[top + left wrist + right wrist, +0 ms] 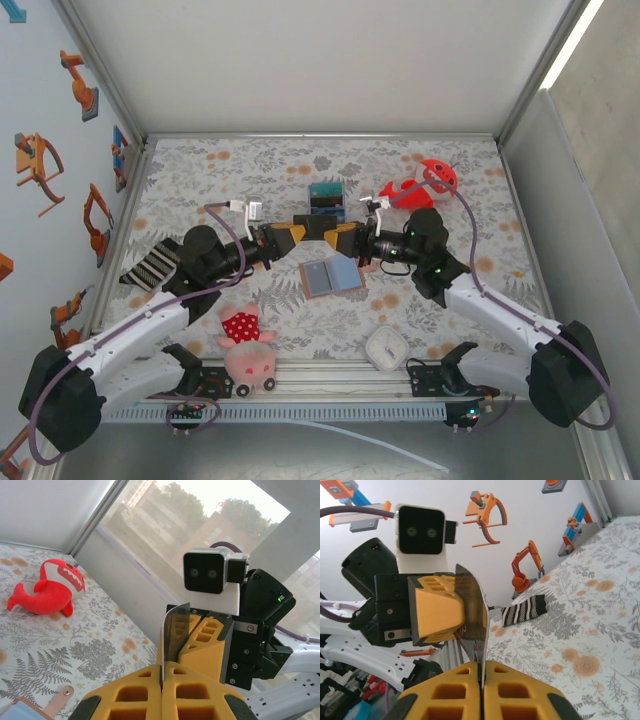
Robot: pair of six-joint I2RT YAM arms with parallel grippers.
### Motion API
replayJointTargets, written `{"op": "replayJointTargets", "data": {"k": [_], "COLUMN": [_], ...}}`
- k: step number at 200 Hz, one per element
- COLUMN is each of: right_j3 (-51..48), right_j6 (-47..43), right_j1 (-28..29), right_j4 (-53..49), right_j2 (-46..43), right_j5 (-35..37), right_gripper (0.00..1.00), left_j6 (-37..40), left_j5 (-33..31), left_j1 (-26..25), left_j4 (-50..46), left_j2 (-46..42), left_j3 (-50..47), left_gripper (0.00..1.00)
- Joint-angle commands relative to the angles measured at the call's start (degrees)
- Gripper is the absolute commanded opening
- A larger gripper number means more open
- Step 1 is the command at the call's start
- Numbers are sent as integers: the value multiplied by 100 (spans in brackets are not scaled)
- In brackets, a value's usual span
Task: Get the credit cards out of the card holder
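A thin dark credit card [320,231] hangs in the air above the mat, pinched from both sides. My left gripper [303,231] is shut on its left edge and my right gripper [338,234] is shut on its right edge. In the left wrist view the card [176,630] stands on edge out of my left gripper [163,672], with the right gripper's yellow fingers [207,640] clamped on its far end. The right wrist view shows the same card [475,625] rising from my right gripper [482,667]. The card holder [332,276] lies open on the mat just below, blue-grey lining up.
A teal-black-blue striped box [326,196] stands behind the grippers. A red shark toy [420,182] lies at the back right. A black-and-white striped cloth [150,266] lies at the left, a pink plush [245,345] and a white timer [384,347] near the front rail.
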Motion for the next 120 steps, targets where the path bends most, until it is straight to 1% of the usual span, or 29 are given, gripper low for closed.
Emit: {"op": "replayJointTargets", "data": {"k": [1,14,33,58,60,63,65,68,76,109,120], "right_j3": [145,116,100,131,131,144,152,153,186,313,357], "right_j6": [41,36,-68,-336,-363,-396,-418,-450,-544,-835,-905], "right_j1": [4,4,4,4,4,4,9,5,0,4,4], "right_j4": [315,302,104,-372,-421,-487,-531,-597,-787,-1395,-1542], "right_j2": [-106,-128,-188,-321,-333,-351,-367,-379,-420,-520,-543], "right_j5": [-234,-249,-269,-236,-237,-233,-232,-233,-231,-306,-367], "right_gripper": [0,0,0,0,0,0,0,0,0,0,0], "left_j6": [45,221,725,1562,1621,1707,1760,1854,2071,2939,3240], "left_j5": [121,121,111,-142,-180,-220,-250,-276,-338,-328,-244], "left_j1": [28,48,58,57,61,65,63,65,66,65,68], "left_j4": [-27,-302,-1016,-2195,-2286,-2388,-2481,-2598,-2947,-4318,-4681], "left_j2": [-17,-77,-241,-525,-543,-575,-595,-613,-634,-400,-259], "left_j3": [-7,97,352,780,810,858,886,943,1124,1904,2131], "left_gripper": [12,25,56,80,83,95,100,97,97,97,99]}}
